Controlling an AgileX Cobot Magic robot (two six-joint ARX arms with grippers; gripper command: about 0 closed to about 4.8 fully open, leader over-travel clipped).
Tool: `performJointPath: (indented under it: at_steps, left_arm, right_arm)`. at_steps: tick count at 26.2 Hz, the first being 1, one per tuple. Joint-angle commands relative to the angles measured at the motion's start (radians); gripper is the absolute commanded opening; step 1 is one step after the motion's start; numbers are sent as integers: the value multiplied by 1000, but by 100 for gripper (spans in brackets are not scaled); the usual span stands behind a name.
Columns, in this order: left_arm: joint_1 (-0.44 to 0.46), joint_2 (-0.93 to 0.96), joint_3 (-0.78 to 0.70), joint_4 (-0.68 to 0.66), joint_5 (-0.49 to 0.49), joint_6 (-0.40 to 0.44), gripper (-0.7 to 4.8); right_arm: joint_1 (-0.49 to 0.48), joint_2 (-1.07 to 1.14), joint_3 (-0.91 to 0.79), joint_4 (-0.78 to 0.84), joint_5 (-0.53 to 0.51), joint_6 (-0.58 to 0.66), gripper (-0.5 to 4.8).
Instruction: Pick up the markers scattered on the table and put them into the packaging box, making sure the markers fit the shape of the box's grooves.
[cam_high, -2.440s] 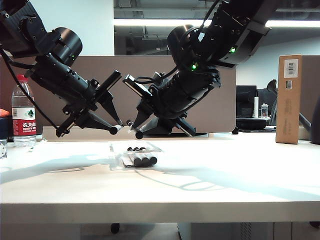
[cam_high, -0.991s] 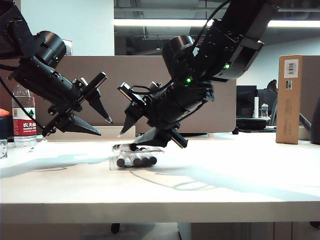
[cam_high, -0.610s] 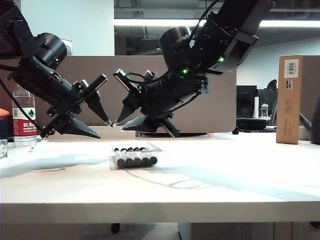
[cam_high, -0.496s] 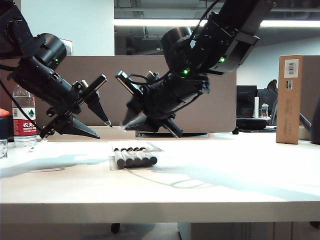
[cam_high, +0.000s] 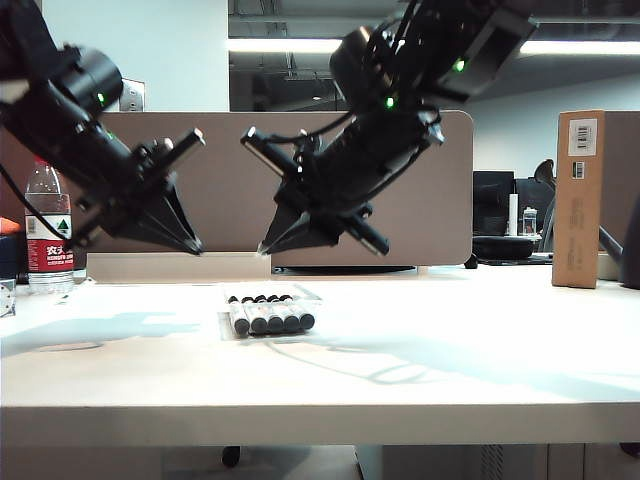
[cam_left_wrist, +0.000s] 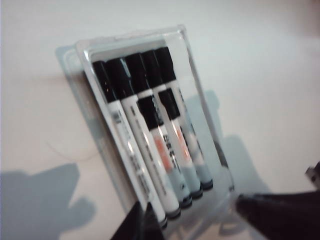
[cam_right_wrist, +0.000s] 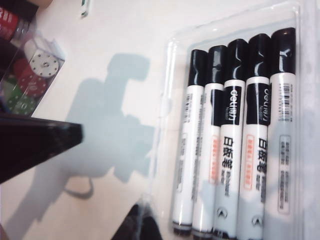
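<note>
- You have five markers (cam_high: 268, 317) lying side by side in the packaging box (cam_high: 225, 320), which sits on the table (cam_high: 450, 360) a little left of centre in the exterior view
- In the right wrist view each of the markers (cam_right_wrist: 227, 145) lies in its own one of the grooves (cam_right_wrist: 165, 130), all parallel, black caps all at one end, barrels touching or nearly touching their neighbours
- The left wrist view shows the same five markers (cam_left_wrist: 150, 135) within the clear rim of the packaging box (cam_left_wrist: 210, 135); that frame is blurred, so the barrel printing cannot be read there
- No marker is visible loose on the table in any view
- Your left gripper (cam_high: 196, 247) hangs above the table to the left of the box, tips slanting down toward it, jaws drawn together, nothing between them
- Your right gripper (cam_high: 263, 250) hangs above and just behind the box, tips pointing down and to the left, jaws likewise closed together on nothing
- Both grippers stand clear of the box and of the markers; the two sets of tips are near one another but apart
- Beyond the work area you will note a water bottle (cam_high: 46, 232) with a red label at the left edge of the table and a tall brown cardboard box (cam_high: 578, 198) with barcode labels at the far right
- In the right wrist view a clear case holding coloured items and a white die-like piece (cam_right_wrist: 30, 70) sits well apart from the box
</note>
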Motion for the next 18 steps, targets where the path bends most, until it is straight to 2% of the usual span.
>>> performJointPath:
  at_steps: [1, 5, 7, 10, 12, 15, 18]
  left_arm:
    - [-7, -100, -42, -54, -65, 76, -6]
    - [-46, -269, -153, -32, -222, 141, -6]
    - [-110, -411, -271, 36, -317, 178, -6]
    - [-217, -627, -446, 159, -436, 127, -6]
    - [-298, -797, -554, 232, -532, 126, -6]
    - [-383, -1031, -670, 294, -559, 134, -6]
    - [-394, -1171, -717, 279, -544, 133, -5]
  right_arm:
    - [2, -61, 3, -60, 44, -57, -9]
    - [3, -139, -1, -172, 127, -142, -9]
    - [3, -210, -19, -221, 141, -219, -9]
    - [3, -342, -126, -222, 156, -240, -9]
    - [3, -462, -250, -190, 152, -251, -8]
    - [4, -627, -406, -166, 155, -258, -8]
    - [5, -666, -449, -169, 155, -258, -8]
